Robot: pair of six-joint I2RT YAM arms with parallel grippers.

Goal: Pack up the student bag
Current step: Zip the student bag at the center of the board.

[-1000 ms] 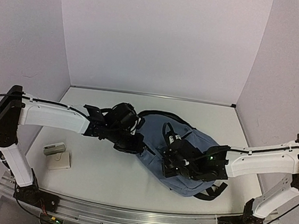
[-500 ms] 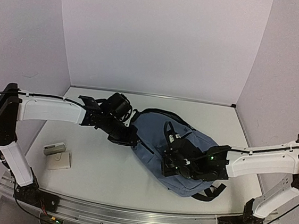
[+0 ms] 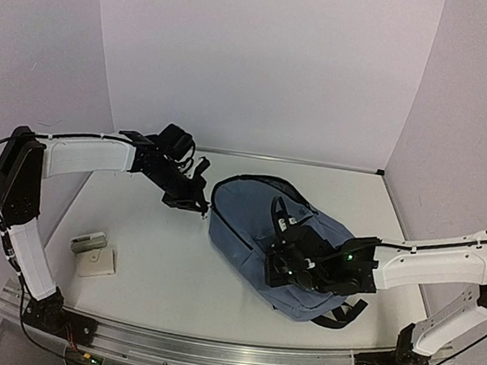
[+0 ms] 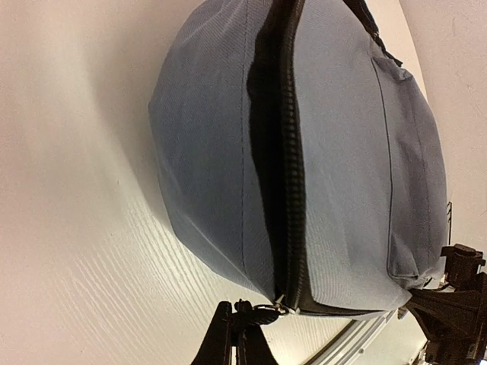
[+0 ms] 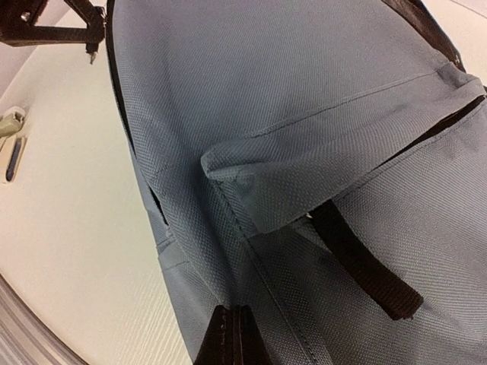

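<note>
Left hand clenched at the far-left end of the student bag, apparently nipping the zip pull at the end of the black zipper. The bag lies flat on the table, roughly mid-table, its rounded top towards the left arm.

Right hand is closed, tips down on the bag's near-right fabric. Cannot tell whether a fold is pinched. A black strap runs beside it.

Handling, judged: soft woven shell, light, no stiffness, so it slumps and slides on the smooth table when tugged. The fabric bunches under a pinch. Better holds are the pull tab for zip travel and a seam or strap for anchoring. One hand must pin the bag while the other draws.

Two small pale items lie well left of the bag, towards the near edge.

Versus a second ago: the left hand has moved from over the bag's left flank to beyond its far-left rim. The bag's top end has followed it left and away. The right hand is nearly unmoved.
</note>
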